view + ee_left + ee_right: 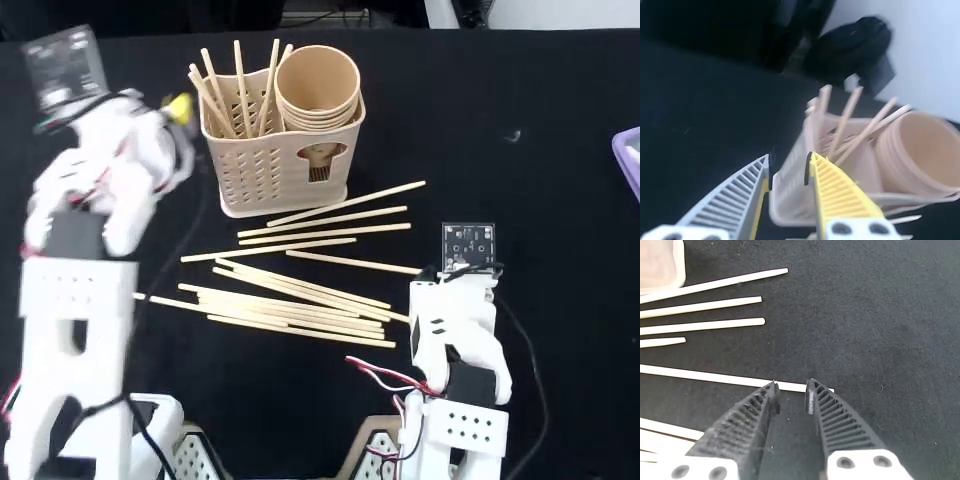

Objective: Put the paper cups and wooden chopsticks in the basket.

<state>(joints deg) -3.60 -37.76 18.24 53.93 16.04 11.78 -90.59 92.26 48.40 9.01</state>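
A beige basket stands at the back of the black table, with stacked paper cups and several wooden chopsticks upright in it. Many more chopsticks lie flat in front of the basket. My left gripper is raised beside the basket, slightly open with nothing between its fingers; the cups sit beyond it. My right gripper hovers open just over the end of one chopstick, holding nothing. The right arm sits at the front right.
A purple object pokes in at the right edge. The left arm's white body fills the left side. Bare black cloth lies right of the basket and the loose chopsticks.
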